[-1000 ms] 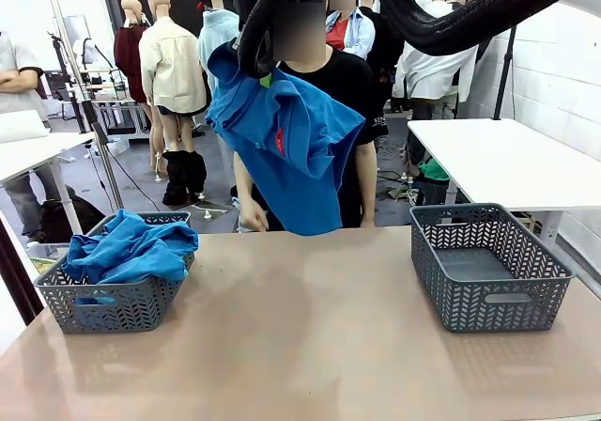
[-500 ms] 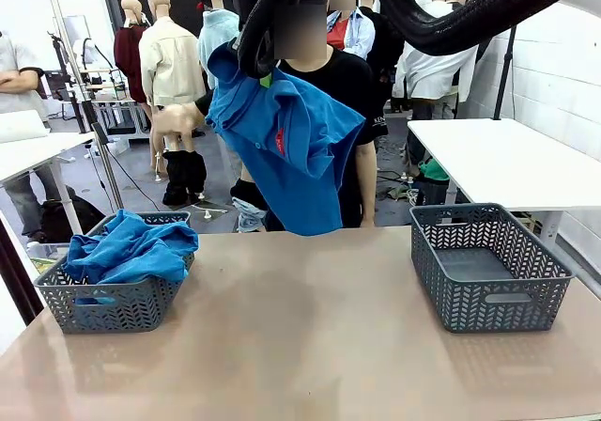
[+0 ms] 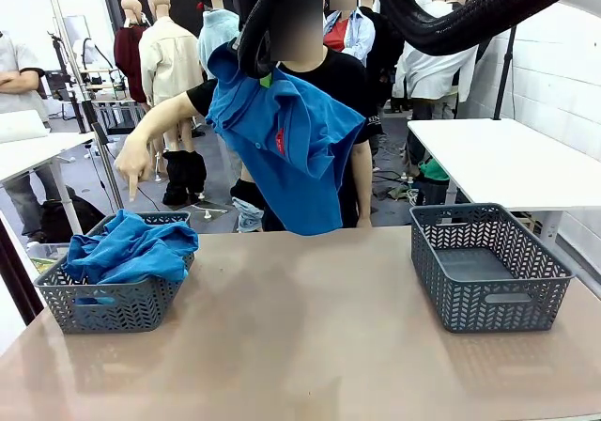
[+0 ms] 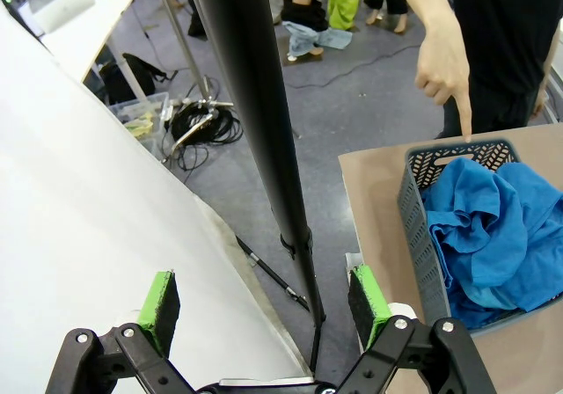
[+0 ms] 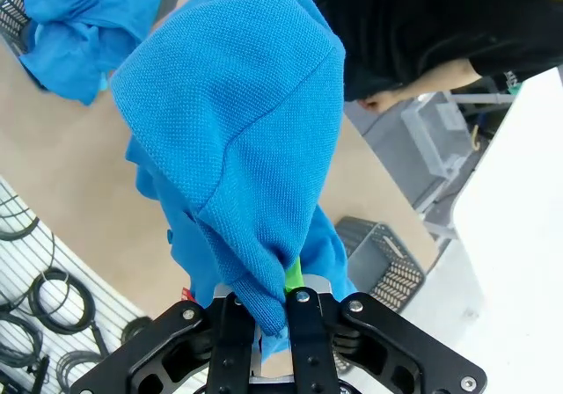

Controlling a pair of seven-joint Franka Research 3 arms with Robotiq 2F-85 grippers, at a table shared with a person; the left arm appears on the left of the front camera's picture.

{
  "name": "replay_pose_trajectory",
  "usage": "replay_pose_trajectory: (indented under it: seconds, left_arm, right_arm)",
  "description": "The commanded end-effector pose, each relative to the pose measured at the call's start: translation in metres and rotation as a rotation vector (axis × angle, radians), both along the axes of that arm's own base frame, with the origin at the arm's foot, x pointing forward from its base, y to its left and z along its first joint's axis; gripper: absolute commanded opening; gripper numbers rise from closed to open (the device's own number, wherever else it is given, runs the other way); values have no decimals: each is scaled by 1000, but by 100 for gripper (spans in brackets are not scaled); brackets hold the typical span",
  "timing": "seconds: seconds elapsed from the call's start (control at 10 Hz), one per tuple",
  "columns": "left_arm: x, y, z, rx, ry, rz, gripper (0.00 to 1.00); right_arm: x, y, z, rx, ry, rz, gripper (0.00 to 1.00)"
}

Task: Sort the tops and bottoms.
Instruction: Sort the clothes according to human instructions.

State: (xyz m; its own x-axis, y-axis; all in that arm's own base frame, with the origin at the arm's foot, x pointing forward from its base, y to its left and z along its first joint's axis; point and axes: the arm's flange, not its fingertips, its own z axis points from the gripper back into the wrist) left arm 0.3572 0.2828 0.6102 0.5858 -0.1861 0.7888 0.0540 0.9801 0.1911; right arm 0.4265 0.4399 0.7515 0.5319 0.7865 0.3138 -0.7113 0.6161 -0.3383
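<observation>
a royal blue knitted top (image 3: pixel 286 144) of pique-textured fabric hangs high over the far edge of the smooth beige table (image 3: pixel 300 346), draped in soft folds in front of the person in a black t-shirt (image 3: pixel 343 78); a small red tag (image 3: pixel 279 141) shows on its front, and its lower hem falls to about the level of the table's far edge. in the right wrist view the same cloth (image 5: pixel 237 148) shows a fine dimpled weave and a stitched seam running down its middle, bunched into a hood-like shape, and the right gripper (image 5: pixel 288 310) has its black jaws pressed together on a pinch of this fabric, a sliver of green pad showing between them. at the table's left side stands a dark grey plastic basket with a herringbone cut-out wall (image 3: pixel 108 304), holding a rumpled heap of blue tops (image 3: pixel 131 247) in shades from turquoise to deeper blue, crumpled and spilling just over the rim. the person's hand (image 3: pixel 131 163) hangs above that basket with the index finger pointing down at it; the left wrist view shows the same hand (image 4: pixel 444 69) and finger just above the basket's far rim (image 4: pixel 457 152) and the piled cloth (image 4: pixel 493 227). a matching grey basket (image 3: pixel 488 266) sits at the table's right side, well apart from the first. the left gripper (image 4: pixel 264 310) is off the table's side, its jaws wide apart with flat green pads facing each other, nothing between them but a black pole (image 4: pixel 255 121) farther off.
</observation>
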Motion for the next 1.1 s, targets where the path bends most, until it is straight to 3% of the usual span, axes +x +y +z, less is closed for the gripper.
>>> replay_pose_trajectory:
  seconds: [0.0,1.0]
  left_arm:
    - [2,1,2,0,2,12,100]
    - [2,1,2,0,2,12,100]
  right_arm:
    - [0,-1,2,-2,-9,4,0]
    - [0,-1,2,-2,-9,4,0]
